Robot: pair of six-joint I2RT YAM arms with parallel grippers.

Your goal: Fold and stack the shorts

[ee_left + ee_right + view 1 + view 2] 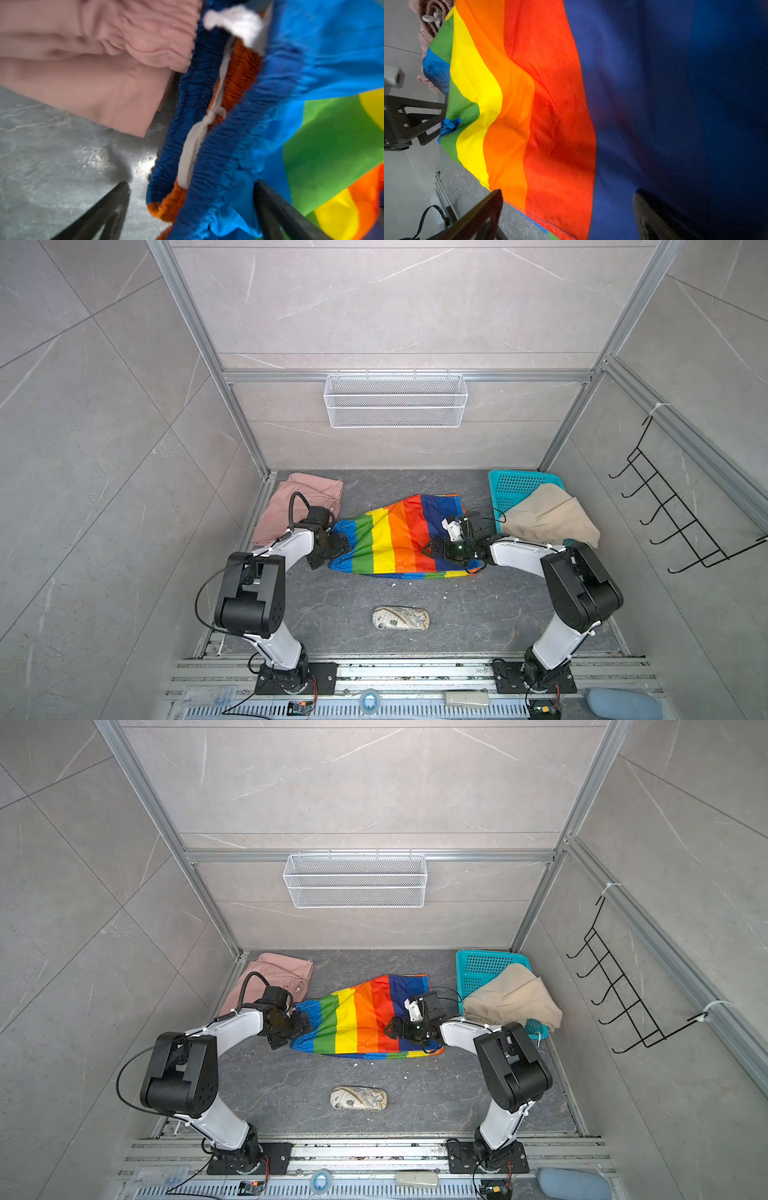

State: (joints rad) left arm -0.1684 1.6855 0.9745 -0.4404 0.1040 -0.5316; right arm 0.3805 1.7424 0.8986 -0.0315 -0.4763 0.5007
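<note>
Currently, rainbow-striped cloth shorts (390,539) lie between both claws: left gripper (191,184), spread wide, straddles their blue waistband; right gripper (568,192), likewise spread, sits over the navy stripe.

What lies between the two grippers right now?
The rainbow-striped shorts fill the whole stretch: the left gripper is at the blue waistband end, the right gripper over the red and dark blue stripes. Both top views show it.

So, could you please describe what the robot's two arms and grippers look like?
The left arm and right arm have glossy white link shells between bulky black joint housings. Black cables loop along each. The left gripper and right gripper are black with angular, cut-out fingers; a small green light glows near the right one.
</note>
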